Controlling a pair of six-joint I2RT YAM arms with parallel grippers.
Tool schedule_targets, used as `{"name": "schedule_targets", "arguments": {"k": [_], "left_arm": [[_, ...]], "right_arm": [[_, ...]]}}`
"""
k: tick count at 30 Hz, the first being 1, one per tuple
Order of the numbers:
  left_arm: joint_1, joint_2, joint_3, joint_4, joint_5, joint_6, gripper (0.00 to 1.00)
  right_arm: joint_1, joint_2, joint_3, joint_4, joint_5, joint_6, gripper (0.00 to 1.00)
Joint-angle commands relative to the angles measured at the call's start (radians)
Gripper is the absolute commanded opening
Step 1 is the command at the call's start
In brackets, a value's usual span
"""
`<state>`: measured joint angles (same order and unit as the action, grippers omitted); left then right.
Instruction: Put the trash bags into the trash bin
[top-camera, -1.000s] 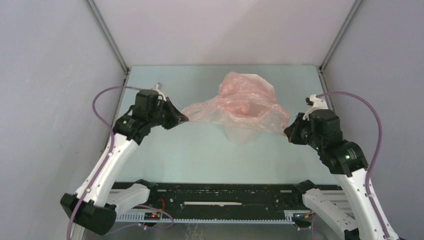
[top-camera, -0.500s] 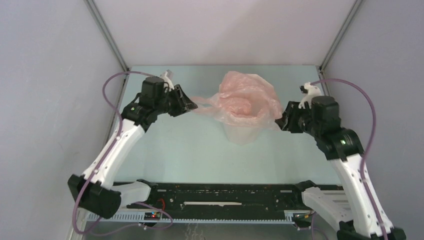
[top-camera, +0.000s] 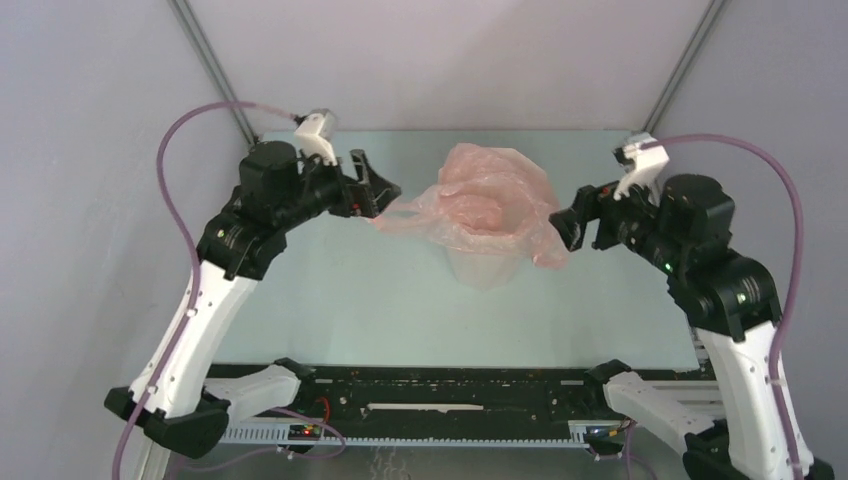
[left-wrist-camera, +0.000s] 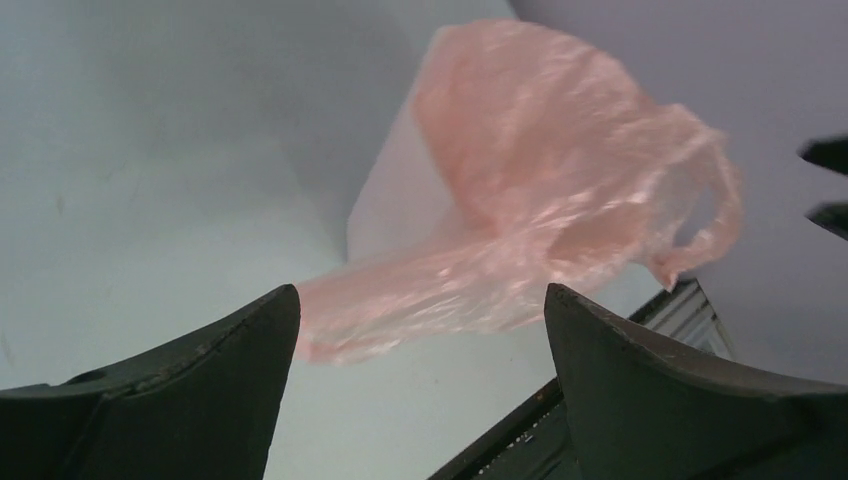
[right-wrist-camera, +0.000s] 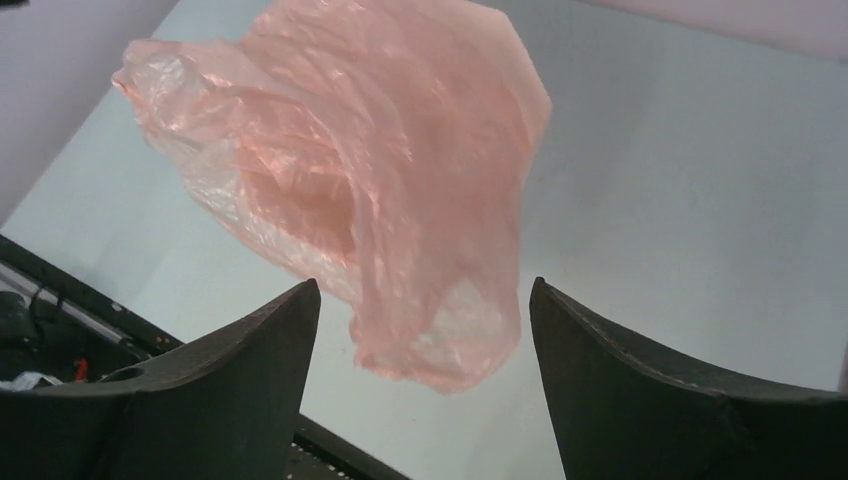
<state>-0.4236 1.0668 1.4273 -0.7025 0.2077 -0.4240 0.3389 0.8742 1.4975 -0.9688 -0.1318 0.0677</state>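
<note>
The trash bag (top-camera: 490, 205) is sitting draped over the trash bin (top-camera: 485, 270), which is standing upright around the middle of the table (top-camera: 350, 300), a little toward the far side. The pink film is covering the rim, and only the bin's pale lower walls are showing beneath it. A hollow in the film seems to be sagging into the bin's mouth, while a tall fold is rising on the far side. One loose end is reaching out to the left and another is drooping down the bin's right side. The left gripper (top-camera: 385, 185) is hovering just left of the bag with its fingers spread wide, clamping nothing; in its wrist view the left-hand end is lying ahead between the fingers without being pinched. The right gripper (top-camera: 568, 222) is hanging just right of the bag, its fingers likewise standing wide apart and empty, with the drooping film in front of them. By my judgement the step in hand is getting the bag down into the bin, and it is only partly done, since much of the film is lying outside the rim. The next move is calling for one gripper to gather a loose end or press the middle downward. The light bin is likely to tip or slide, so the other arm may be needed to steady it.
</note>
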Motion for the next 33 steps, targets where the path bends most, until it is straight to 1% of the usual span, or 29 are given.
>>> {"name": "schedule_targets", "arguments": {"k": [1, 4, 6, 8, 10, 11, 12, 14, 17, 19, 21, 22, 25, 27, 30, 33], "left_arm": [[-0.15, 0.127, 0.124, 0.044, 0.021, 0.207, 0.98], [-0.217, 0.212, 0.173, -0.002, -0.022, 0.305, 0.98], [-0.222, 0.235, 0.18, -0.013, -0.047, 0.314, 0.97], [-0.222, 0.244, 0.163, -0.007, -0.067, 0.312, 0.95], [-0.221, 0.259, 0.153, -0.008, -0.072, 0.302, 0.91], [-0.222, 0.267, 0.155, -0.01, -0.078, 0.291, 0.88], [-0.222, 0.274, 0.158, -0.011, -0.081, 0.278, 0.86], [-0.221, 0.281, 0.16, -0.002, -0.083, 0.254, 0.79], [-0.218, 0.289, 0.168, -0.004, -0.088, 0.228, 0.65], [-0.208, 0.297, 0.175, -0.023, -0.089, 0.213, 0.55], [-0.193, 0.295, 0.17, -0.033, -0.077, 0.195, 0.46], [-0.187, 0.292, 0.165, -0.034, -0.071, 0.189, 0.43], [-0.18, 0.277, 0.156, -0.023, -0.07, 0.17, 0.35], [-0.176, 0.273, 0.155, 0.0, -0.063, 0.152, 0.32], [-0.169, 0.288, 0.16, 0.045, -0.047, 0.114, 0.28], [-0.155, 0.326, 0.181, 0.077, -0.023, 0.062, 0.15]], "right_arm": [[0.143, 0.129, 0.093, 0.027, 0.142, -0.152, 0.86], [0.286, 0.185, 0.126, 0.011, 0.333, -0.217, 0.86], [0.368, 0.208, 0.121, 0.008, 0.453, -0.245, 0.86], [0.42, 0.228, 0.104, 0.021, 0.583, -0.241, 0.85], [0.434, 0.254, 0.099, 0.03, 0.667, -0.228, 0.8], [0.435, 0.259, 0.093, 0.044, 0.685, -0.229, 0.77], [0.433, 0.257, 0.08, 0.069, 0.691, -0.236, 0.72], [0.426, 0.252, 0.063, 0.119, 0.661, -0.251, 0.57], [0.379, 0.257, 0.072, 0.165, 0.58, -0.246, 0.41], [0.312, 0.273, 0.1, 0.163, 0.476, -0.214, 0.25], [0.236, 0.298, 0.135, 0.145, 0.367, -0.17, 0.06], [0.203, 0.309, 0.152, 0.138, 0.329, -0.149, 0.0], [0.101, 0.352, 0.19, 0.122, 0.178, -0.101, 0.0], [0.059, 0.399, 0.238, 0.09, 0.093, -0.081, 0.0], [0.002, 0.474, 0.3, 0.046, 0.036, -0.062, 0.0], [-0.049, 0.555, 0.359, 0.009, -0.029, -0.009, 0.0]]}}
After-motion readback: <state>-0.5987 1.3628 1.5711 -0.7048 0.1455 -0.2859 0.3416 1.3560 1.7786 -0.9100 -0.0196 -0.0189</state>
